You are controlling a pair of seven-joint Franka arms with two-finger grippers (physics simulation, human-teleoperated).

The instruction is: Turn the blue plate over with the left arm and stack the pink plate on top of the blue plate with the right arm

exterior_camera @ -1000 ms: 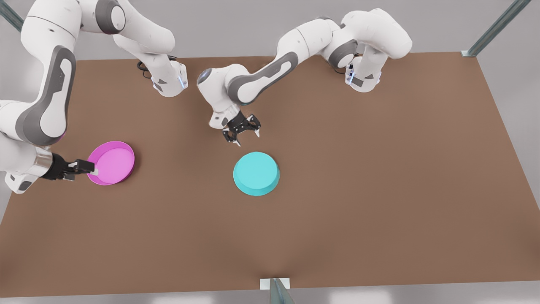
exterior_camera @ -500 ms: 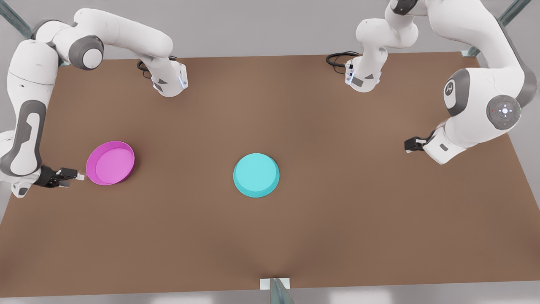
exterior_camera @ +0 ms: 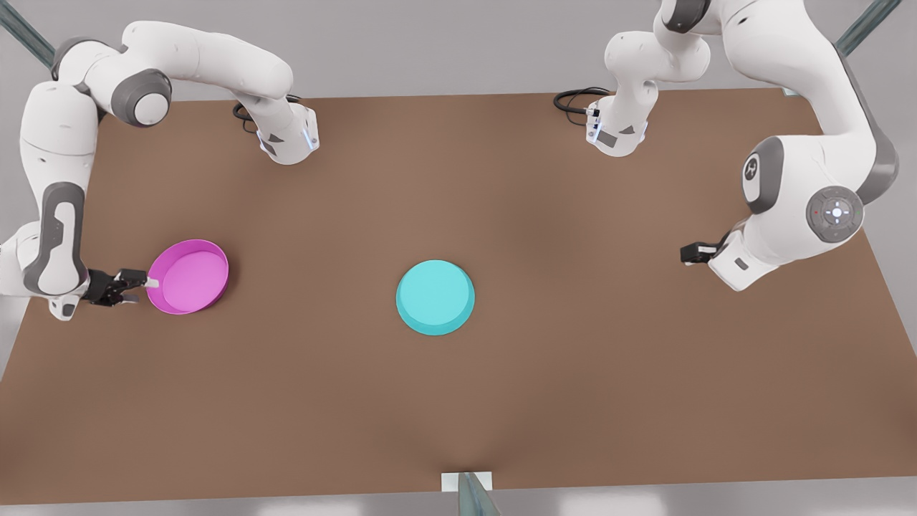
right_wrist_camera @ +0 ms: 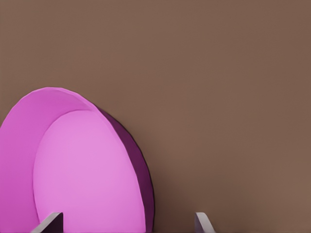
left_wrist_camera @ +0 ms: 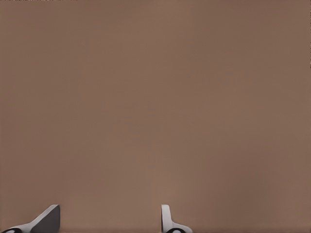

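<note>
The right arm's gripper (exterior_camera: pixel 145 284), jaws parted, is straddling the pink plate (exterior_camera: pixel 189 276) rim at nine o'clock; seat deeper before clamping. The left arm's gripper (exterior_camera: pixel 688 252) is waiting over bare table, well away from the blue plate (exterior_camera: pixel 435 296), jaws released.

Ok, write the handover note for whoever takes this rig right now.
Right gripper: open, at the pink plate's rim on the front view's left, not gripping.
Left gripper: open, waits over bare table on the front view's right, away from both plates.
Blue plate: mid-table, base up.
Done: blue plate flipped.
Left: grip the pink plate, lift it, stack it on the blue plate.
</note>
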